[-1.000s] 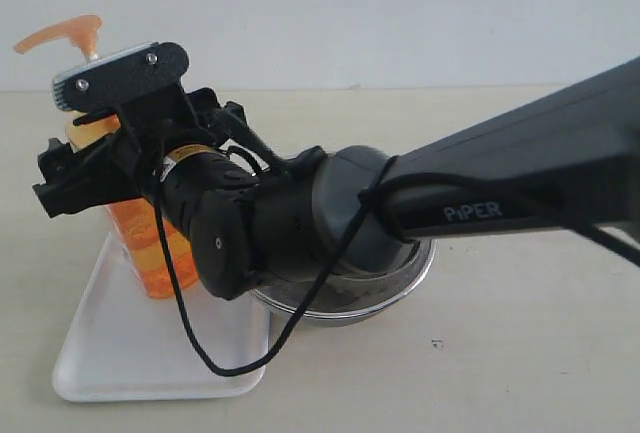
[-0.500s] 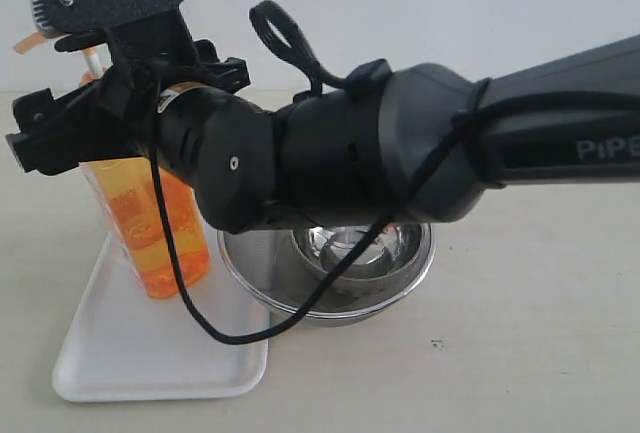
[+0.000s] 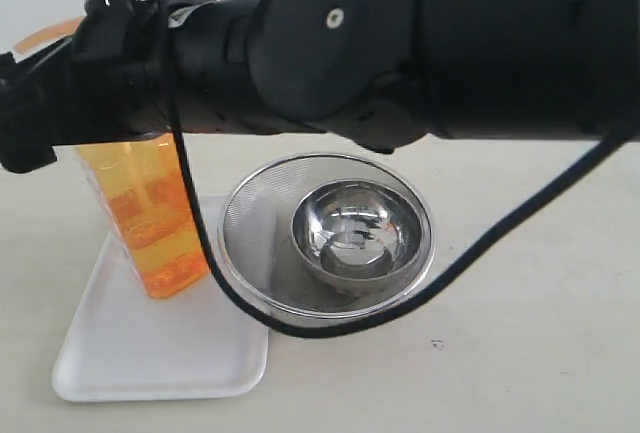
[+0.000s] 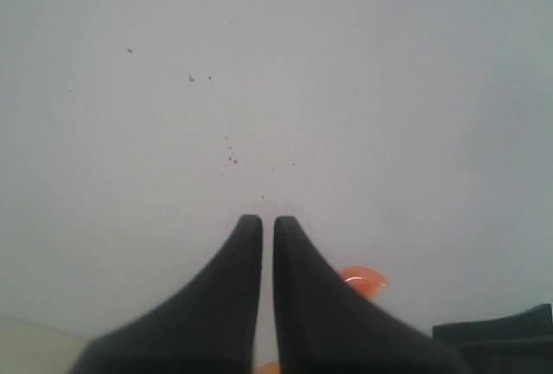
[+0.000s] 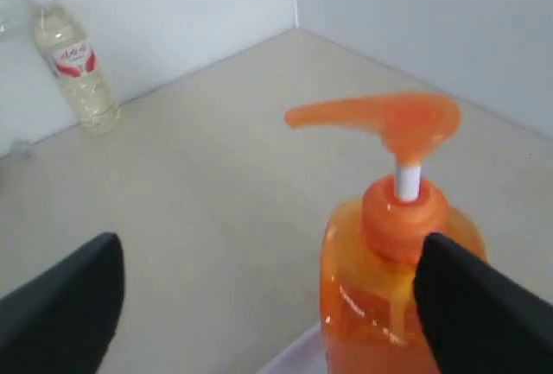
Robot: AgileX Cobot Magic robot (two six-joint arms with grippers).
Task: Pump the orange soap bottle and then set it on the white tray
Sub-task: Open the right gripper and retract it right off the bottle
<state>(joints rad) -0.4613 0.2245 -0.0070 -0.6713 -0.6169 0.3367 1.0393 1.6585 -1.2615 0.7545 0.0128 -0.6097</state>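
The orange soap bottle (image 3: 150,223) stands upright on the white tray (image 3: 130,353), towards its far end, with orange soap showing through its wall. I cannot tell how full it is. My right claw (image 5: 268,305) is spread wide and grips nothing, and the bottle's pump head (image 5: 406,119) stands raised on its white stem beyond the fingers. My left claw (image 4: 268,223) is pinched nearly closed on nothing. Just beside the tray on the surface (image 3: 520,353) sits a mesh bowl (image 3: 250,223) holding a smaller steel bowl (image 3: 355,233). A clear bottle (image 5: 73,59) of yellowish liquid stands near the wall.
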